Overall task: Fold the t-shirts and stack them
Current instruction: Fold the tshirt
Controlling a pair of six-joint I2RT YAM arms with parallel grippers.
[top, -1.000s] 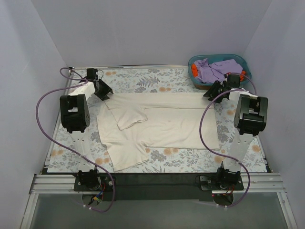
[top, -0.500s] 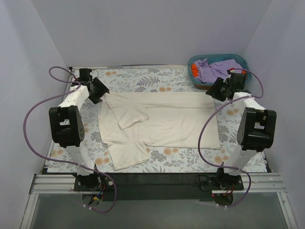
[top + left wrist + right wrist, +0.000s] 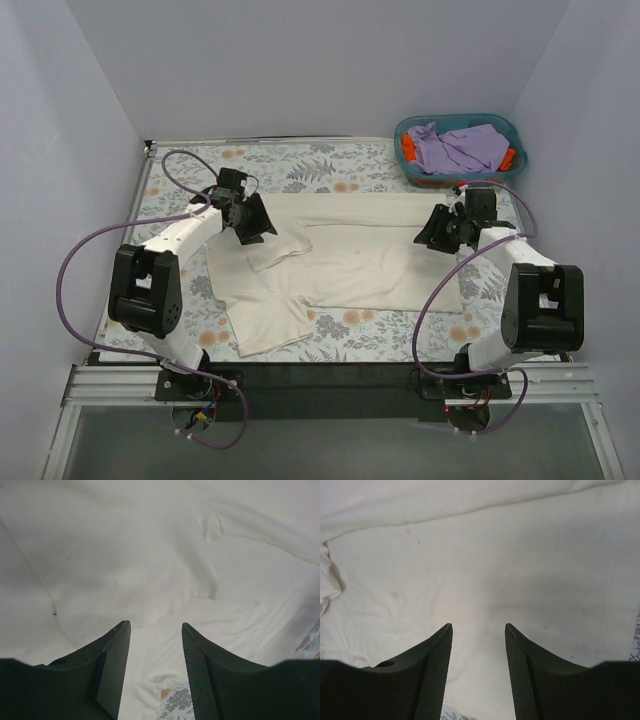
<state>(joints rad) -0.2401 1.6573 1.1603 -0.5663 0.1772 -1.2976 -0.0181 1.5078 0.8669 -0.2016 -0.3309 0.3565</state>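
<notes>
One shirt out of at least three is in work; none is finished and no stack has been started.

- Cream shirt [image 3: 340, 265]: lies flat across the middle of the worktop [image 3: 330, 165], its body running from the left side to the right side. The far long edge looks turned in over the body as a strip. One sleeve at the left end is folded onto the body. The other sleeve sticks out toward the near edge, unfolded.
- Purple shirt [image 3: 455, 150] and orange garment [image 3: 408, 150]: bunched in the basket [image 3: 455, 119] at the far right corner, untouched by either arm.
- Left claw [image 3: 256, 224]: over the far left part of the cream shirt, beside the folded-in sleeve. Jaws apart, nothing between them; mostly cloth shows below in its wrist view. It is not touching the cloth.
- Right claw [image 3: 430, 232]: over the right end of the same shirt, jaws apart, holding nothing.

Judgement: early in the task, roughly mid-fold on the first shirt. Left to do: near sleeve and near long edge in, then fold end to end, set it aside, and repeat for the basket items.
</notes>
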